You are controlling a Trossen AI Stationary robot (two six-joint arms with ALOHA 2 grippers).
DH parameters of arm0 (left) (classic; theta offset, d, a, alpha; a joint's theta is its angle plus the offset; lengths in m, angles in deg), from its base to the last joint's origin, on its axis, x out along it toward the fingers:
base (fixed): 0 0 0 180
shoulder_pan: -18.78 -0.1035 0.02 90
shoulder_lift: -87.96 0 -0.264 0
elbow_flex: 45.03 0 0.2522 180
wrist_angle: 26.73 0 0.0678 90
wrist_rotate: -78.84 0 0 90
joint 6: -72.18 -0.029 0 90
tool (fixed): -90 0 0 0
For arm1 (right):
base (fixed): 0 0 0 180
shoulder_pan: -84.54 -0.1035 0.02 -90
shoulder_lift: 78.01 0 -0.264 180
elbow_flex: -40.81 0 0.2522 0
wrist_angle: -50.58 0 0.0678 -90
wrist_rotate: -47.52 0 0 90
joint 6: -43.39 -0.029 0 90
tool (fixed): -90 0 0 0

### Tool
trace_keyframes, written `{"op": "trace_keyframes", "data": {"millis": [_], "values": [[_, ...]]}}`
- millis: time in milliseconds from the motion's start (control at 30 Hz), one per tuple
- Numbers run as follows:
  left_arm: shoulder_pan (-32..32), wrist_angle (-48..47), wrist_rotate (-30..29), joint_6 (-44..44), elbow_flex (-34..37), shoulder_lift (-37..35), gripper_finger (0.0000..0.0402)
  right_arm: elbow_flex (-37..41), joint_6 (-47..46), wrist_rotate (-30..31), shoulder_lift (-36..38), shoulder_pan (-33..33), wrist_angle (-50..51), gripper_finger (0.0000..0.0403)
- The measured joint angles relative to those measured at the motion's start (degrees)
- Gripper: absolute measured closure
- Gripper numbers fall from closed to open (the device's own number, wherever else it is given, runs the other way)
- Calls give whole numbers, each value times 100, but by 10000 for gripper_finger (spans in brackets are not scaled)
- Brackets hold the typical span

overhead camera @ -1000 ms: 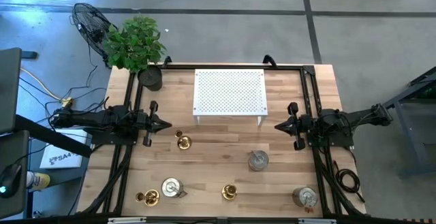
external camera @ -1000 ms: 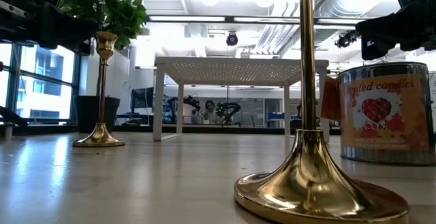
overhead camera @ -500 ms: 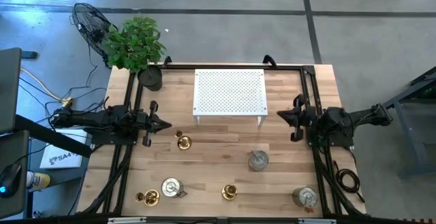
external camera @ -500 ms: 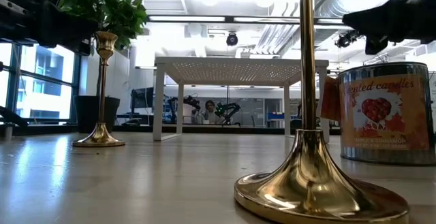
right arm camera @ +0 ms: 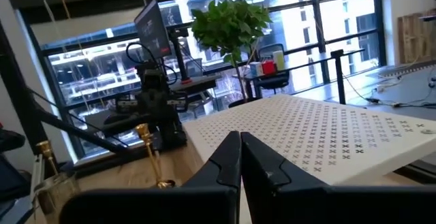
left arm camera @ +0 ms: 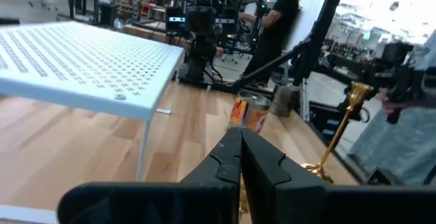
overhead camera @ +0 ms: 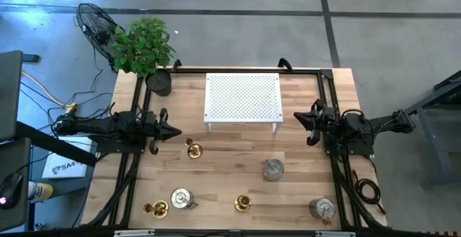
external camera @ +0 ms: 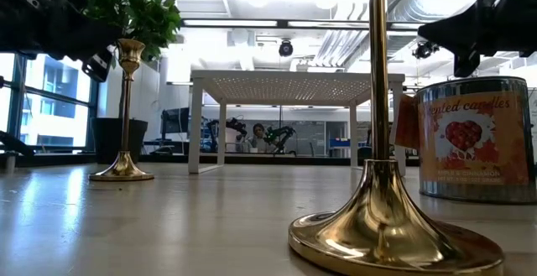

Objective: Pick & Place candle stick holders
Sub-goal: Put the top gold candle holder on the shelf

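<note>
The nearest gold candle stick holder [overhead camera: 193,150] stands upright on the wooden table [overhead camera: 238,165], just in front of the white perforated rack [overhead camera: 242,98] and near the left gripper [overhead camera: 175,131], slightly beyond and to one side of its tips. To take it well, that gripper should open, descend over the slim stem and close squarely on it, since the stick would probably tip if nudged. Its fingers are pressed together with nothing held. The right gripper [overhead camera: 298,117] hovers by the rack's front right corner, likewise closed and empty, well apart from the silver-grey holder [overhead camera: 273,169].
</note>
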Motion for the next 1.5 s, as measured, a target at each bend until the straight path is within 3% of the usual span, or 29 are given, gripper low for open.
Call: {"op": "trace_keyframes", "data": {"millis": [333, 633, 767, 1000, 1267, 1500], "values": [[0, -17, -214, -167, 0, 0, 400, 0, -102, -30, -1, -2, -11, 402], [-2, 528, -640, 296, -65, -2, 401, 0, -1469, -12, 0, -2, -69, 402], [-3, 476, -1228, 718, -439, 11, 401, 0, -1832, 88, -1, 0, -551, 401], [-2, 394, -1199, 768, -1308, 48, 396, -2, -1295, -99, 2, -1, -1303, 373], [-2, -200, -1601, 1224, -2282, 401, 309, -2, -1372, -98, 2, -2, -1306, 333], [-2, -363, -1485, 610, -3034, 1053, 224, -399, -1100, -271, -1, -1, -1422, 307]]}}
